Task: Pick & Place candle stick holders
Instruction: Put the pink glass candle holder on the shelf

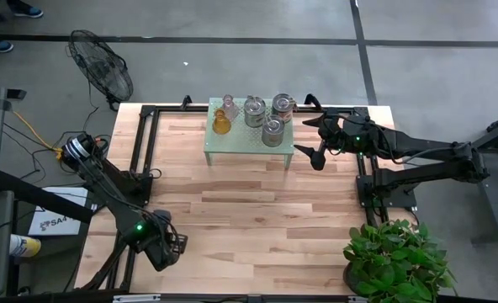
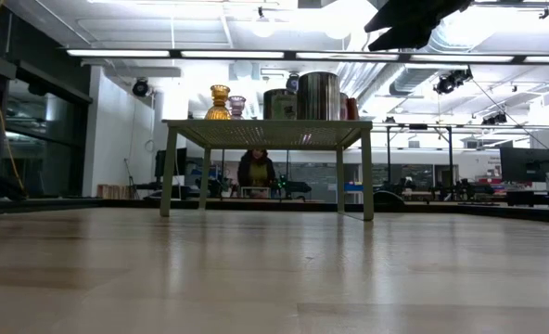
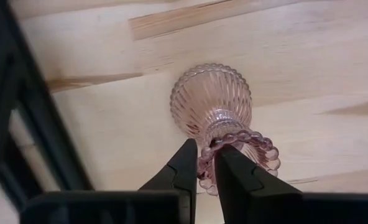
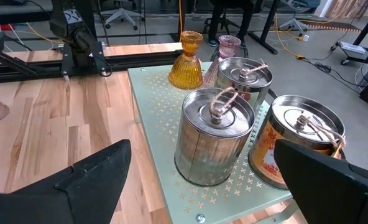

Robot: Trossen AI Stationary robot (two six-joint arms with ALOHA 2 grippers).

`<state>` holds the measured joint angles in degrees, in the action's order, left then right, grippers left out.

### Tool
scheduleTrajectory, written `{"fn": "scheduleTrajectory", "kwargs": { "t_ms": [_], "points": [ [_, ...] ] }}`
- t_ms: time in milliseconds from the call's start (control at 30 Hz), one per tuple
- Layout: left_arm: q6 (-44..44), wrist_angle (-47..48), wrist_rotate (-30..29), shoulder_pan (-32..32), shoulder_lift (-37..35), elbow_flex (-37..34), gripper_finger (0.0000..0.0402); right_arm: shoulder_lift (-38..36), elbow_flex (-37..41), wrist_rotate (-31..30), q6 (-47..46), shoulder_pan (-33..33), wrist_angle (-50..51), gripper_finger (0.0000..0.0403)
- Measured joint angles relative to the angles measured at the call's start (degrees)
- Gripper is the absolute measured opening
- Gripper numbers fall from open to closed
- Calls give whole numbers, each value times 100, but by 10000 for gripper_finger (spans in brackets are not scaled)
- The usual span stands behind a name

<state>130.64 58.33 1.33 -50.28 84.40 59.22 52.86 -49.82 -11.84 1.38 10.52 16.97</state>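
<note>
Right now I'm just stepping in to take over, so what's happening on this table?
The left gripper has its fingers pinched on the rim of a pink glass holder standing on the table. The right gripper is open beside the green stand, where three metal tins and an amber holder sit.

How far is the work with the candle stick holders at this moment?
Done: nothing clearly. In hand: the left gripper, near the table's front left corner, pinches the rim of a pink glass holder standing on the wood. Left: the amber holder, another pinkish one and three metal tins are on the green stand. The right gripper waits open beside it.
</note>
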Motion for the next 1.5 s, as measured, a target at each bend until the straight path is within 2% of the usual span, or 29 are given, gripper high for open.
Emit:
{"fn": "scheduleTrajectory", "kwargs": {
  "t_ms": [300, 533, 933, 1267, 1500],
  "points": [
    [10, 20, -429, 115, 12, 207, 26, 0, 0, 2, 16, 0, 85, 389],
    [-497, -15, -666, 590, -113, 267, 25, 0, 0, 31, 16, -2, 85, 389],
    [-2159, -304, -706, 1851, -559, 269, 25, 0, 0, 46, 12, -1, 90, 389],
    [-3325, -1010, -990, 2975, -997, 271, 25, 0, 0, 46, 4, 0, 90, 389],
    [-4228, -1777, -904, 3894, -1036, 271, 25, 0, 1, 46, -2, -2, 87, 390]
  ]
}}
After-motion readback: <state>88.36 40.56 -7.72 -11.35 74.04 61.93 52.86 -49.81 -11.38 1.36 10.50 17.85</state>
